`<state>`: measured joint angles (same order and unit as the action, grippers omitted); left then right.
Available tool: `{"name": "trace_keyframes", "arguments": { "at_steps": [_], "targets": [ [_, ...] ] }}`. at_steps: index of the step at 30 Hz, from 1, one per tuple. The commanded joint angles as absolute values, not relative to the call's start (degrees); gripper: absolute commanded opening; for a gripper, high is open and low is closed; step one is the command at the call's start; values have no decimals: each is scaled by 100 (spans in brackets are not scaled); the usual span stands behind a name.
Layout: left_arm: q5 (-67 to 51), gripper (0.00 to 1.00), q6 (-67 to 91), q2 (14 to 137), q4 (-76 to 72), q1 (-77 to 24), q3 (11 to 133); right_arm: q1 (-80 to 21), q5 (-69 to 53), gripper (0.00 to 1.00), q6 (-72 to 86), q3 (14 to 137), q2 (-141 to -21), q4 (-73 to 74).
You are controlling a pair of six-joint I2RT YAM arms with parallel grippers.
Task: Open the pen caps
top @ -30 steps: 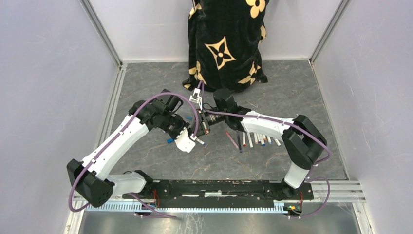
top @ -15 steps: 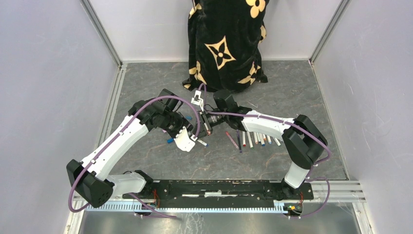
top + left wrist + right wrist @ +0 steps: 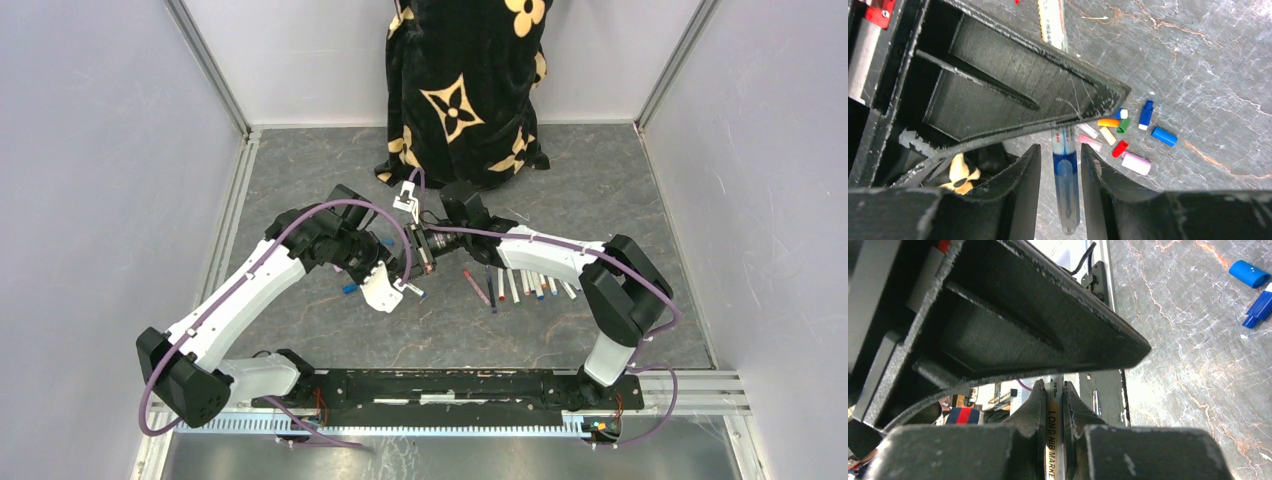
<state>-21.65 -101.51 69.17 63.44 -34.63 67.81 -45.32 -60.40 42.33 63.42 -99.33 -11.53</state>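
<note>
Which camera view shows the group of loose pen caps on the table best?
The left wrist view: the loose pen caps lie together there, unhidden, each colour clear. The right wrist view catches only two blue caps at its edge. The top external view shows only tiny blue specks beside the arms.

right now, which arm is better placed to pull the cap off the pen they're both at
Left. The left end effector straddles the pen's blue cap, fingers not quite touching. The right end effector is shut on the pen barrel, so it likely should just hold.
</note>
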Motion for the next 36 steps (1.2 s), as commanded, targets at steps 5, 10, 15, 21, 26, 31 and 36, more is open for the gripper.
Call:
{"name": "trace_keyframes", "arguments": {
  "at_steps": [5,10,15,21,26,31,36],
  "targets": [
    [-2296,30,-10145,6744,5856,-3507,6721,-4551,-6169,0,4537,6485,-9935,-1656],
    [-2211,4,-10180,6781,5902,-3507,6791,-4553,-6125,8,4442,6455,-9911,-1524],
    [-2541,2,-10209,6798,5923,-3523,6867,-4652,-6068,37,4954,6730,-10149,-2077],
    [-2747,2,-10111,6829,5998,-3583,6933,-4728,-5994,40,5581,7267,-10602,-2777],
    [-2900,2,-10030,6901,6037,-3629,6986,-4713,-5710,0,5561,7616,-10872,-2646],
    [-2923,2,-10210,7066,6036,-3670,7015,-4680,-5166,0,4577,8634,-11474,-956],
    [-2253,2,-10425,7453,6120,-3662,7236,-4543,-5099,0,3722,8991,-12019,260]
  ]
}}
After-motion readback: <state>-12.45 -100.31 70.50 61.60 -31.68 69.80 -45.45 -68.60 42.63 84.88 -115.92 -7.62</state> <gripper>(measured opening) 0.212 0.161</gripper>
